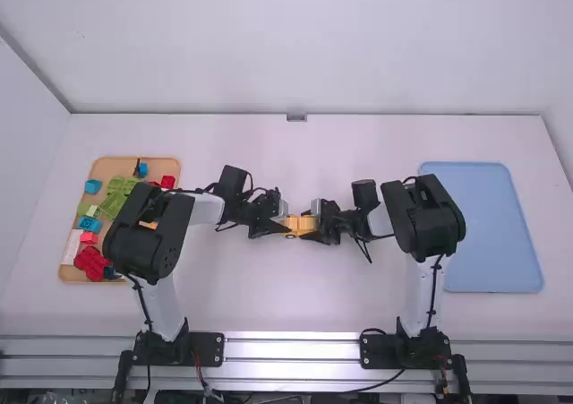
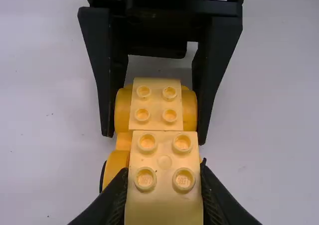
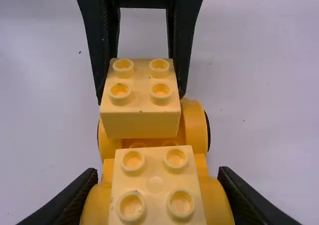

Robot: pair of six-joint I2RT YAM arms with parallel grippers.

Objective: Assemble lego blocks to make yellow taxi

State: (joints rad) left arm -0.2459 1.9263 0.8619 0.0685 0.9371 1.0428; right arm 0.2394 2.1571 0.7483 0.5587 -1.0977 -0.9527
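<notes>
Yellow wheeled base (image 1: 303, 226) lies crosswise on the surface (image 1: 286, 296), high view. Left wrist view: left claw (image 2: 164, 192) pinches a block (image 2: 164, 160). Right wrist view: right claw (image 3: 160, 192) clamps the base's near end; the block overhangs its far studs (image 3: 138, 145), wanting straight lowering.

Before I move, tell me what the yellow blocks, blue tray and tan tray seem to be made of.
Yellow blocks: hard plastic, smooth with a soft sheen, judging by the crisp moulded studs.
Blue tray: probably plastic, matt, given its even colour and rounded corners.
Tan tray: maybe wood, from its colour, but no grain is visible, so plastic is possible.
</notes>
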